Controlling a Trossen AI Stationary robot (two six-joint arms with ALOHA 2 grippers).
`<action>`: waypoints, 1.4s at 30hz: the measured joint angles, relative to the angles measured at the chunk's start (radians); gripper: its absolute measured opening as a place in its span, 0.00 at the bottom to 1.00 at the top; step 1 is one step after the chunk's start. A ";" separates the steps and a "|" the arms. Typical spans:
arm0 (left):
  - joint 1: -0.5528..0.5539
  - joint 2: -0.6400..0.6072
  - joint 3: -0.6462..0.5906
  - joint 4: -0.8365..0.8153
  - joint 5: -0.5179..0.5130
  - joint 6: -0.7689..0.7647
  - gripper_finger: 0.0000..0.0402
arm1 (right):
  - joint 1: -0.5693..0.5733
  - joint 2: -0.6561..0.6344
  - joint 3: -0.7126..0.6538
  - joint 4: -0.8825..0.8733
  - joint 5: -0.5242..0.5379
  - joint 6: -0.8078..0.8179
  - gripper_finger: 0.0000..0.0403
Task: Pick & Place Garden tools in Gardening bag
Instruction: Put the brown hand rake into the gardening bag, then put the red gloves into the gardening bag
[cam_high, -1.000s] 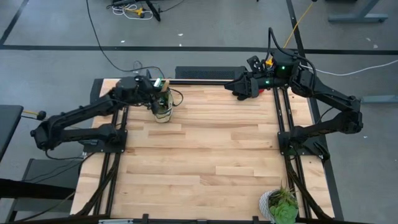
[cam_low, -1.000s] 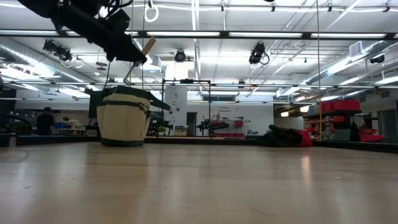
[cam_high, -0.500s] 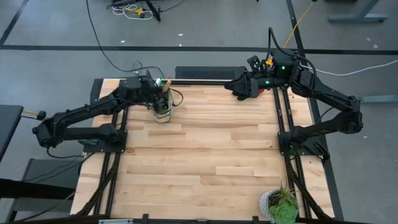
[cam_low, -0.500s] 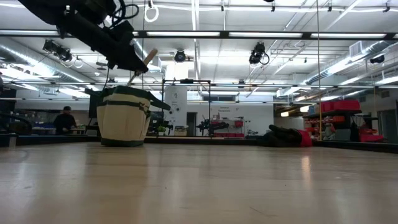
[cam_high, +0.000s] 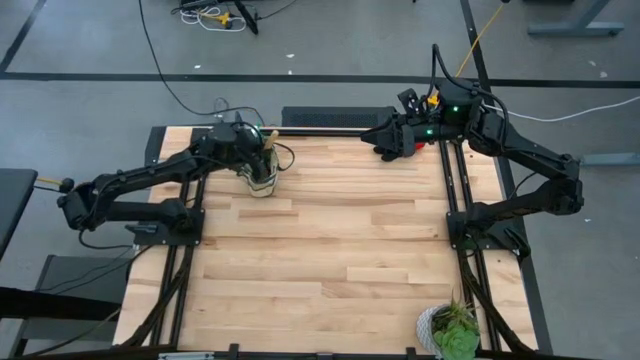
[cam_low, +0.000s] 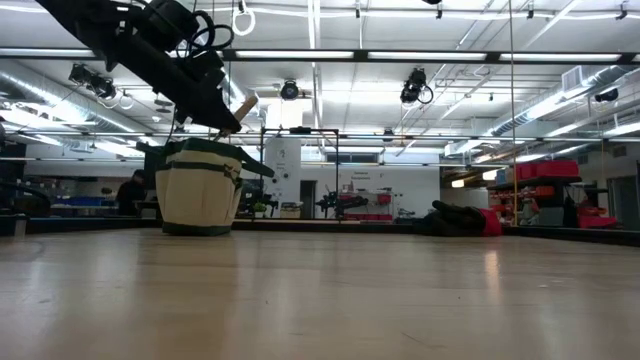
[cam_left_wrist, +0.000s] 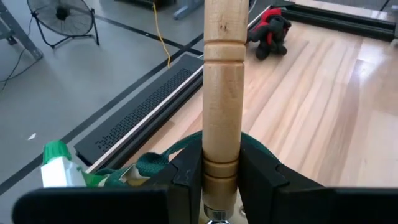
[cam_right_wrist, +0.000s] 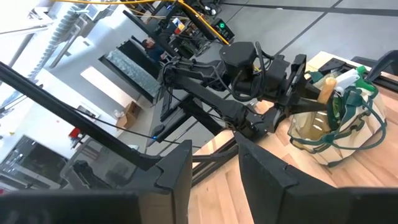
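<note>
The beige gardening bag (cam_high: 262, 176) (cam_low: 200, 187) stands on its base at the table's far left; a green, white-handled piece (cam_left_wrist: 56, 165) sticks out of it. Just above its mouth, my left gripper (cam_high: 262, 150) (cam_left_wrist: 221, 180) is shut on a wooden-handled mini rake (cam_left_wrist: 222, 93). The rake's metal end is hidden below the fingers. The red-and-black gloves (cam_low: 460, 220) (cam_left_wrist: 268, 31) lie at the far right. Above them my right gripper (cam_high: 380, 143) (cam_right_wrist: 214, 180) hangs high, partly shut, with nothing between its fingers. My left gripper pinches the rake's wooden handle near its lower, metal-side end (cam_left_wrist: 221, 163) between its two fingers. The fingers come slanting down from the table's left and lie across the handle. The rake is lifted, tilted, with the handle's free end (cam_low: 243, 104) uppermost over the bag.
A leafy plant in a grey pot (cam_high: 450, 330) stands at the near right corner. Bare wooden tabletop (cam_high: 330, 250) stretches between the bag, the gloves and the plant. A dark bar (cam_high: 325, 117) runs along the far edge.
My left gripper has sunk and shifted a little toward the table's right, closer over the bag's mouth, keeping its hold. The rake has come down with it, its handle end lower than before.
</note>
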 joint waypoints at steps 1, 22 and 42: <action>0.000 0.000 0.000 0.000 0.000 -0.007 0.22 | 0.000 0.000 0.000 0.000 0.000 0.000 0.33; 0.000 0.000 0.000 -0.061 -0.011 -0.051 0.22 | 0.000 0.000 0.000 0.000 0.000 0.001 0.33; -0.001 0.000 0.000 -0.104 -0.056 -0.129 0.67 | 0.000 0.000 0.000 0.001 0.000 0.002 0.33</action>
